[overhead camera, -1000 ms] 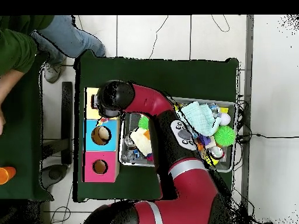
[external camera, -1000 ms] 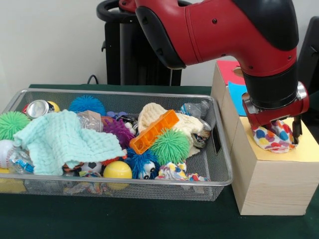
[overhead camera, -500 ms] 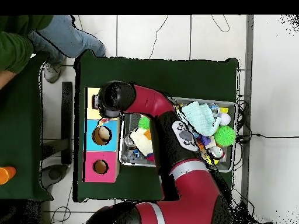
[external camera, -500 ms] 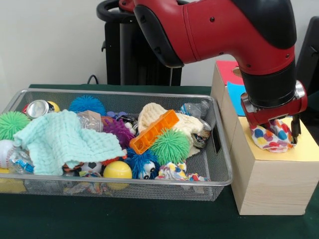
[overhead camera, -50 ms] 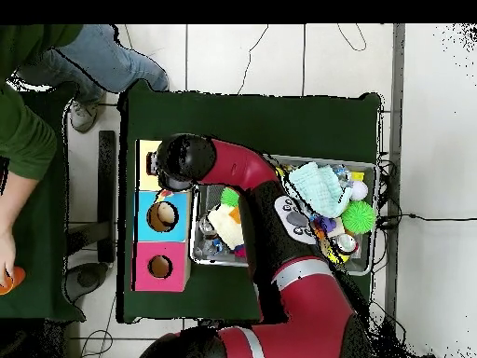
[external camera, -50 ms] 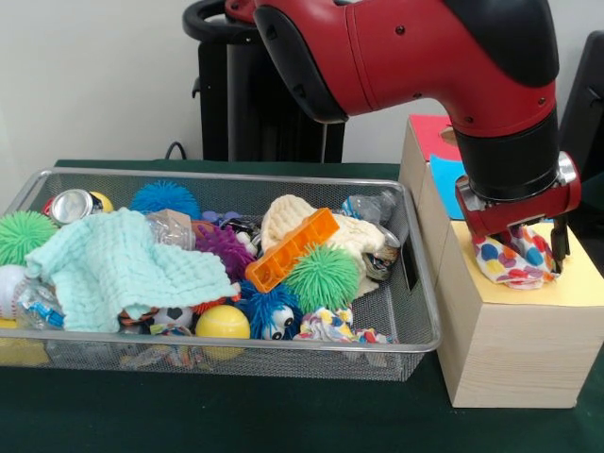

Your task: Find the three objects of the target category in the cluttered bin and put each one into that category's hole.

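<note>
Gripping spotted cloth [external camera, -50 ms: 514,262], gripper [external camera, -50 ms: 517,253] jaws closed on it over yellow panel [external camera, -50 ms: 576,283] of wooden box [external camera, -50 ms: 505,349].

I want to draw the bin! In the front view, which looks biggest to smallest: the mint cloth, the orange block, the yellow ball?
1. Mint cloth, clearly the biggest.
2. Orange block.
3. Yellow ball, smallest, though it sits nearer the camera and is partly hidden.

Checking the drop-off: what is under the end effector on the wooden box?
A colourful spotted cloth sits bunched under the end effector on the wooden box's yellow section. The cloth and arm cover that section's hole.
</note>
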Action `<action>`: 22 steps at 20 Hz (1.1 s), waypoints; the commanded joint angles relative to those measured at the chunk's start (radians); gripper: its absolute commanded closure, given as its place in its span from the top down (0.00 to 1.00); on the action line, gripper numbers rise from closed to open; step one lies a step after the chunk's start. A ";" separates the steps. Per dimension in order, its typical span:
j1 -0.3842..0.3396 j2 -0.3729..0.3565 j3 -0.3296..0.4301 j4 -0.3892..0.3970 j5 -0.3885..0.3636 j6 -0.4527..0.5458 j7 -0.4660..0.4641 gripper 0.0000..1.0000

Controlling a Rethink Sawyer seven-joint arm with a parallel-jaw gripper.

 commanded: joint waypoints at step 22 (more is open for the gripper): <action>-0.014 0.035 0.024 -0.032 -0.059 0.003 0.006 1.00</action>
